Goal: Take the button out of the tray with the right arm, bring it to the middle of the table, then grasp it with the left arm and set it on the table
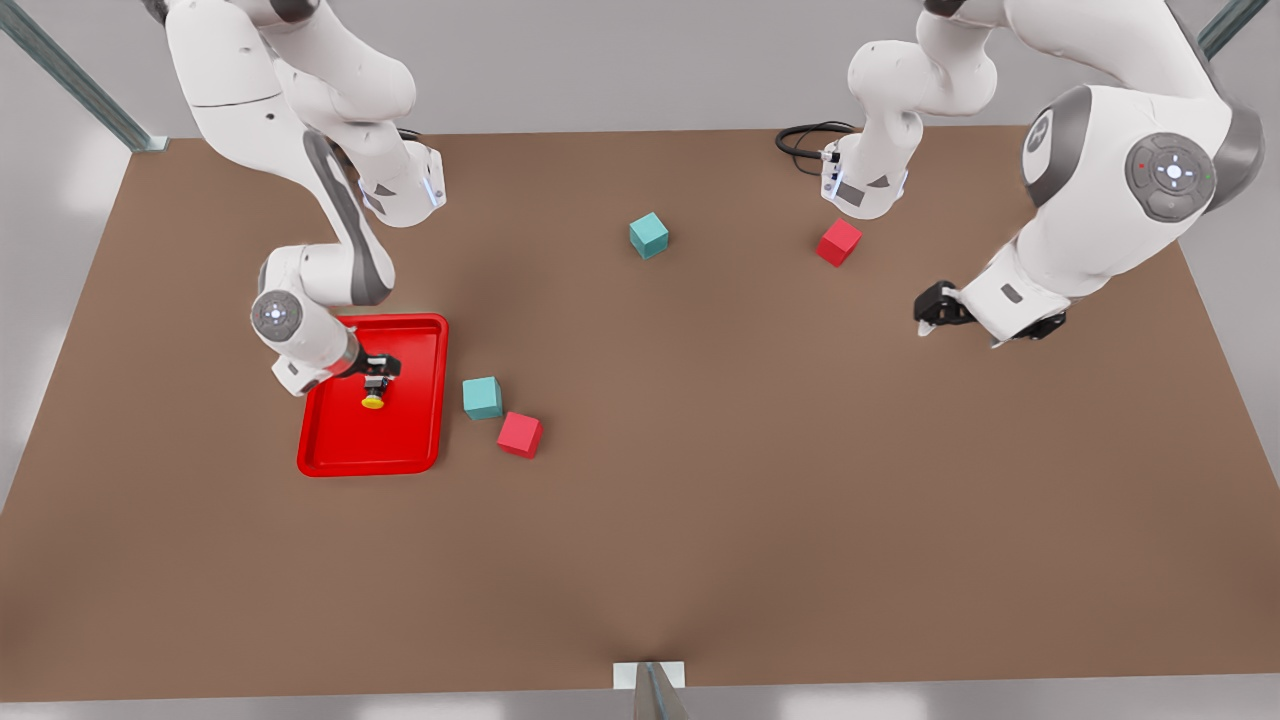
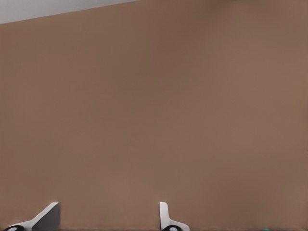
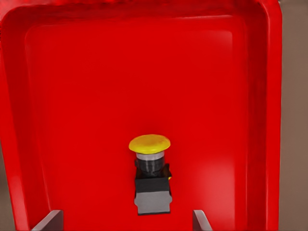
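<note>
The button [image 1: 373,398] lies inside the red tray [image 1: 345,455] on the front view's left, its yellow cap pointing away from the wrist. My right gripper [image 1: 376,372] is low over the tray and open. In the right wrist view the button [image 3: 152,185] sits between the two spread fingertips [image 3: 52,219], apart from both, on the tray floor [image 3: 96,96]. My left gripper [image 1: 932,310] waits on the front view's right above the brown table [image 1: 700,450]. It is open [image 2: 107,217] with only bare table [image 2: 154,96] between its fingertips.
A teal cube [image 1: 482,397] and a red cube [image 1: 520,434] sit just beside the tray toward the table's middle. Another teal cube [image 1: 649,235] and red cube [image 1: 838,242] lie farther back. A black cable [image 1: 808,140] loops at the far edge.
</note>
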`<control>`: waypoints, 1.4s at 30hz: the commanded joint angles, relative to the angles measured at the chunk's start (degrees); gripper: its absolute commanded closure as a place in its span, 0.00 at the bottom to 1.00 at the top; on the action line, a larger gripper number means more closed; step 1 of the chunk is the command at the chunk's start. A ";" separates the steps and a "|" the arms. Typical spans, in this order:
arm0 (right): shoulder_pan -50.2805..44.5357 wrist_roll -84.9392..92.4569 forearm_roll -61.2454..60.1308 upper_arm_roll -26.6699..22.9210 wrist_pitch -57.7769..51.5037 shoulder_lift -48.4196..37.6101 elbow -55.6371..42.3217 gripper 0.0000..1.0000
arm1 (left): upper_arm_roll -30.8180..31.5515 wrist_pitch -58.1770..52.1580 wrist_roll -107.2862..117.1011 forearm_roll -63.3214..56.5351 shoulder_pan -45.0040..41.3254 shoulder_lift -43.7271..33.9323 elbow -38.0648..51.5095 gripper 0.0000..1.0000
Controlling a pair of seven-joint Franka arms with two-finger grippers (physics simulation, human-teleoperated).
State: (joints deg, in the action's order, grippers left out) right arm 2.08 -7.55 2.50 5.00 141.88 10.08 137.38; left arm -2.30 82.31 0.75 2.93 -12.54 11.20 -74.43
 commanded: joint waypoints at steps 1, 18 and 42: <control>-0.23 0.69 -0.04 0.01 14.04 1.96 -0.98 0.00 | 0.10 -1.81 0.22 1.03 0.50 0.22 0.25 0.00; 3.02 0.69 -0.12 0.01 4.81 3.81 3.33 0.00 | 0.37 2.59 0.13 -1.88 0.33 -0.66 -2.82 0.00; 2.31 0.34 -0.12 0.01 4.90 6.36 4.12 0.00 | 0.45 2.68 -0.48 -2.84 0.50 -0.48 -2.74 0.00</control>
State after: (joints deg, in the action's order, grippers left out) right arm 4.42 -7.25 2.45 5.01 147.81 16.61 141.53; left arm -1.85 84.89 0.61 0.12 -12.08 10.79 -77.21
